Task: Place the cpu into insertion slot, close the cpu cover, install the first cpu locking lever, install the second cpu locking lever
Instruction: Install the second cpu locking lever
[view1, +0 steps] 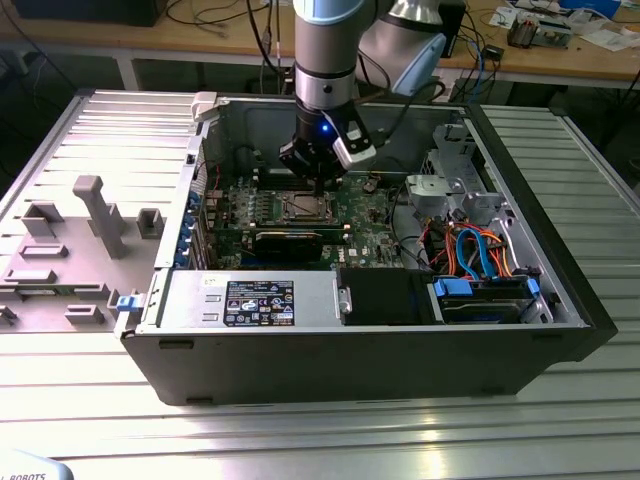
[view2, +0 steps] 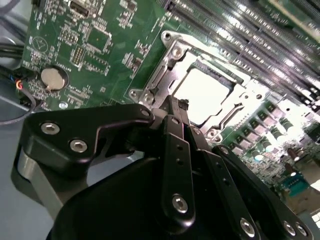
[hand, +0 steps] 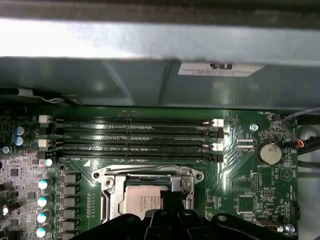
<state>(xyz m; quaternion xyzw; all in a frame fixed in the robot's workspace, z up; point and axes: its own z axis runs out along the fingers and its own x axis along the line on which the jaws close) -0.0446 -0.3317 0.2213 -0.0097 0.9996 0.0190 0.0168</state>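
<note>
1. Black gripper (view1: 318, 183) hangs straight down inside the open computer case (view1: 560, 300), directly over the insertion slot (view1: 302, 207); in the second wrist view its fingers (view2: 176, 131) are pressed together at the tip, clamped on nothing that shows.
2. Within the slot sits the cpu (view2: 202, 94), its pale metal top showing in both wrist views (hand: 144, 202).
3. Framing the chip, the cpu cover (view2: 172, 55) lies down flat around it.
4. Green motherboard (view1: 365, 222) carries the slot, with long black memory slots (hand: 135, 137) beside the socket and a round coin battery (hand: 270, 151) towards one board corner.
5. Orange and blue cables (view1: 480, 255) fill the case at the exterior view's right.
6. Underneath, the case rests on a ribbed metal table (view1: 330, 430); grey fixture blocks (view1: 95, 215) stand at the exterior view's left, and wooden benches (view1: 600, 60) line the far side.
</note>
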